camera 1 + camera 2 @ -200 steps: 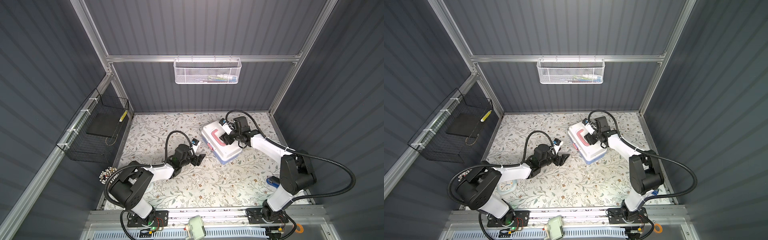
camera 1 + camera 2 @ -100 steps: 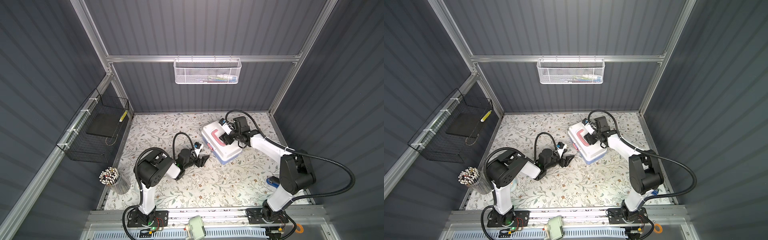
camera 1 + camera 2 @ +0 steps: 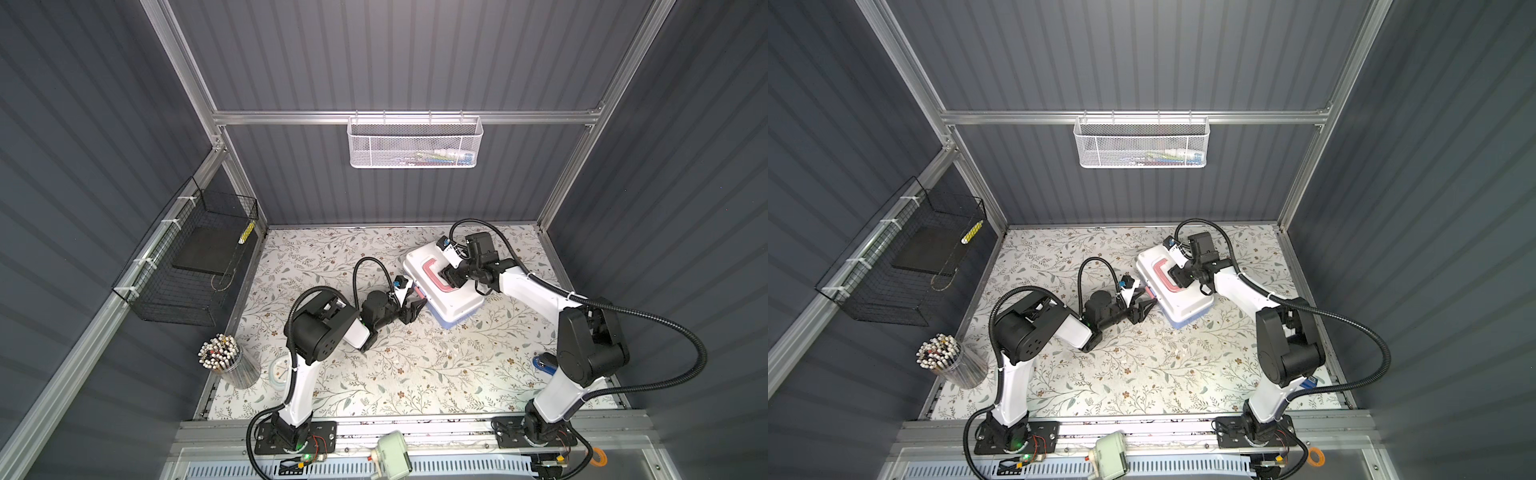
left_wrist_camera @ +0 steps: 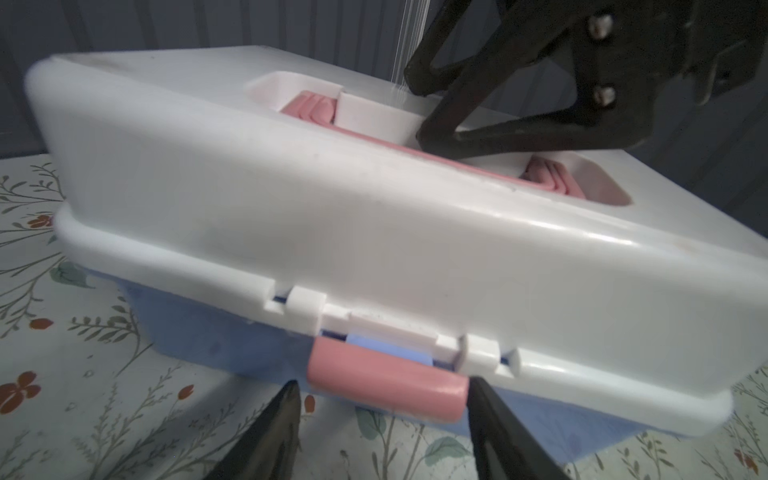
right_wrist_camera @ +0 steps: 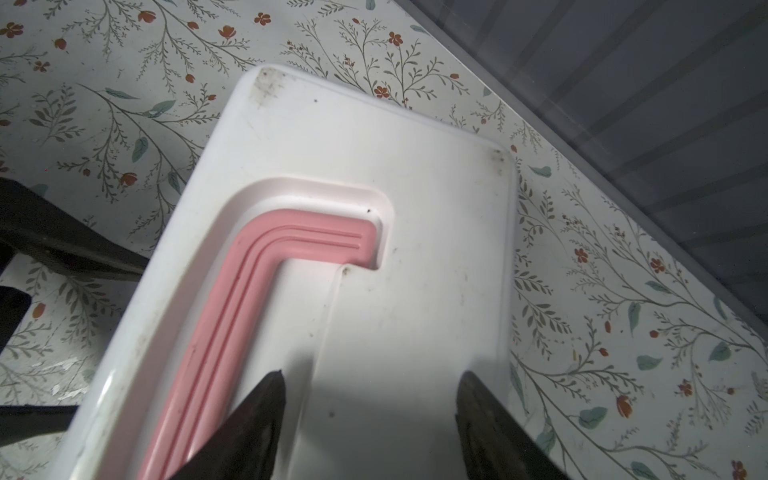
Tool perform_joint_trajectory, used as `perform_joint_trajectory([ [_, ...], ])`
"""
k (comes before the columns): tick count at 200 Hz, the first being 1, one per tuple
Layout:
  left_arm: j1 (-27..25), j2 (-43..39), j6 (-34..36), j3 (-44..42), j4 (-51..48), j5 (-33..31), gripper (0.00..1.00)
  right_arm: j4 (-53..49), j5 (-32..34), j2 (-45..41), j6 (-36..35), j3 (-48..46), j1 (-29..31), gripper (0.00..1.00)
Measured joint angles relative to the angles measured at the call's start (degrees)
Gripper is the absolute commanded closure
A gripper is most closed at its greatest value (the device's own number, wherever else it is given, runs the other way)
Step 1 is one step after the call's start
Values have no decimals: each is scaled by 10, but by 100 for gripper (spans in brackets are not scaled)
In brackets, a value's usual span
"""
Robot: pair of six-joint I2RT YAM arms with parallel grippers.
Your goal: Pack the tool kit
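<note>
Tool kit box (image 3: 453, 291) closed. Left gripper (image 4: 381, 382) partly open, fingers flanking its pink latch (image 4: 374, 370), not clamped. Right gripper (image 5: 372, 374) partly open over the lid (image 5: 415, 187), at the pink handle (image 5: 266, 266), empty.

Top views: desk (image 3: 415, 386) brightly lit from above, walls (image 3: 415, 62) left dim. Left wrist view blurred, glare seen on lid (image 4: 561, 226). Shadow cast on lid by fingers (image 5: 257, 419) in right wrist view.

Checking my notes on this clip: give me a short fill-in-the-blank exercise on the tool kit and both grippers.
The base of the tool kit is light ____.
The left gripper has one jaw on each side of the pink ____.
The right gripper is over the kit's white ____.
Missing: blue; latch; lid.
</note>
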Motion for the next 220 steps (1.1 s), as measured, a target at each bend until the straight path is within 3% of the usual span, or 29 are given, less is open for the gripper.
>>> perform_joint_trajectory([
  [113, 1, -32, 10, -63, 0, 10, 33, -9, 4, 12, -12, 14, 22, 35],
  [159, 1, -40, 14, -71, 0, 5, 33, -5, 36, 10, 16, 16, 24, 21],
  [220, 1, -40, 17, -71, -12, 5, 33, -24, 47, 4, 62, 22, 19, 16],
])
